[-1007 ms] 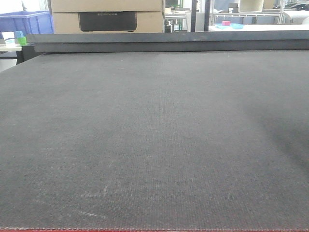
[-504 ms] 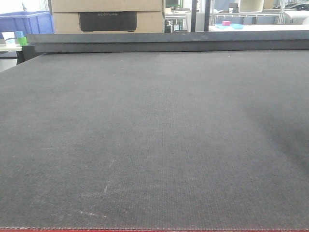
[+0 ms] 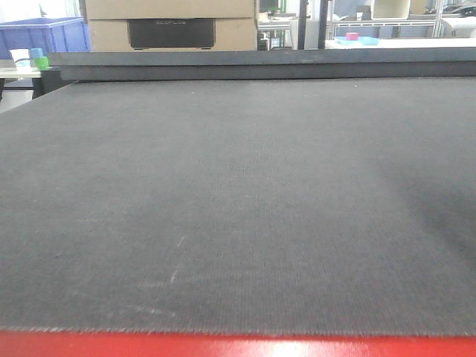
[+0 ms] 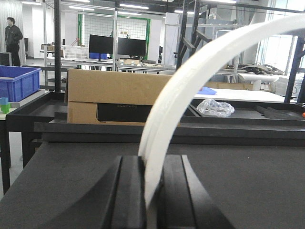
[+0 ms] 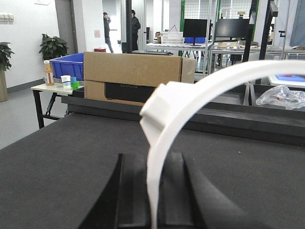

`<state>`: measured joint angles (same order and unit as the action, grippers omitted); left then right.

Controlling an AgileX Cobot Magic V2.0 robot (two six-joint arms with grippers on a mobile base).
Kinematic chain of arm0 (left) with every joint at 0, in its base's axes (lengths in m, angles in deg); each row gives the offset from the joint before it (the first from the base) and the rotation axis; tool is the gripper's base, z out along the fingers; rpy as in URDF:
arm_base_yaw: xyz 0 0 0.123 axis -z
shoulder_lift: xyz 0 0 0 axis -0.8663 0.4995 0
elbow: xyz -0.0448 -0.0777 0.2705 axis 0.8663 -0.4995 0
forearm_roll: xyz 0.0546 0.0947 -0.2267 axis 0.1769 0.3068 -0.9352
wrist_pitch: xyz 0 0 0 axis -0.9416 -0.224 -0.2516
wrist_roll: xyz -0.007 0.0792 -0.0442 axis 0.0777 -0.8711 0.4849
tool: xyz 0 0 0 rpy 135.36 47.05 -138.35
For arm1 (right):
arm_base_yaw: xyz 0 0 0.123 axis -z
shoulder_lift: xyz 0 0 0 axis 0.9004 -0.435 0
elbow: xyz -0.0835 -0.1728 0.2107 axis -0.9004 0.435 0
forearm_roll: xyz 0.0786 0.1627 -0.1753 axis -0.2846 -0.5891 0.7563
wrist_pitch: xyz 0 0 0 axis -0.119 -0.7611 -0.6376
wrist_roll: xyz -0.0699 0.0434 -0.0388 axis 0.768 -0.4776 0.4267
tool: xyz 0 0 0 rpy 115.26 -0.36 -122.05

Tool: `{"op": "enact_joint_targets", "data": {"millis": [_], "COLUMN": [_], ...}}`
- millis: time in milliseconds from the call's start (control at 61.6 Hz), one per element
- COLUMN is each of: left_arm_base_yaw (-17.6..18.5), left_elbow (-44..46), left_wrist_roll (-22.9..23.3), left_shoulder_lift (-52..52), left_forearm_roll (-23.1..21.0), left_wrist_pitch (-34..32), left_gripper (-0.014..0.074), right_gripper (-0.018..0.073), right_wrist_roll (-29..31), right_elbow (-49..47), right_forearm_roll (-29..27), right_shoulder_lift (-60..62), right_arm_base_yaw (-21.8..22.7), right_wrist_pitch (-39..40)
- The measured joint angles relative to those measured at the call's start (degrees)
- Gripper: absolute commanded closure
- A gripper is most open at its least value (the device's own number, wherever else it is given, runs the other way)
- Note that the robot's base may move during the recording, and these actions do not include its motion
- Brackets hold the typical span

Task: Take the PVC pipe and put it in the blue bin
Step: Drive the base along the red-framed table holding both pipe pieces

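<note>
Left gripper clamped on curved white PVC pipe, arcing toward 2 o'clock. Right gripper likewise clamped on pipe. Blue bin at 9 o'clock.

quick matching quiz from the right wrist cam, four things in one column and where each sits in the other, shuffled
Things
1. PVC pipe
2. blue bin
3. cardboard box
4. plastic bag

Places
a. far right, beyond the table's back edge
b. far left, next to the orange bottle
c. between the fingers of the right gripper
d. centre, behind the far edge of the black table

Pairs: 1-c, 2-b, 3-d, 4-a
</note>
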<state>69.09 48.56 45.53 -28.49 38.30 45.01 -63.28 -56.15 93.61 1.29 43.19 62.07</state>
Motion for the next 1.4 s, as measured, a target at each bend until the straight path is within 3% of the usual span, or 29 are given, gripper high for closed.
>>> {"op": "enact_joint_targets", "data": {"millis": [1397], "left_arm_base_yaw": [0.0], "left_elbow": [0.0], "left_wrist_roll": [0.0], "left_shoulder_lift": [0.0], "left_forearm_roll": [0.0], "left_wrist_pitch": [0.0], "left_gripper": [0.0707], "right_gripper": [0.0727], "right_wrist_roll": [0.0], "right_elbow": [0.0], "right_forearm_roll": [0.0], "right_shoulder_lift": [0.0], "right_arm_base_yaw": [0.0], "right_wrist_pitch": [0.0]}}
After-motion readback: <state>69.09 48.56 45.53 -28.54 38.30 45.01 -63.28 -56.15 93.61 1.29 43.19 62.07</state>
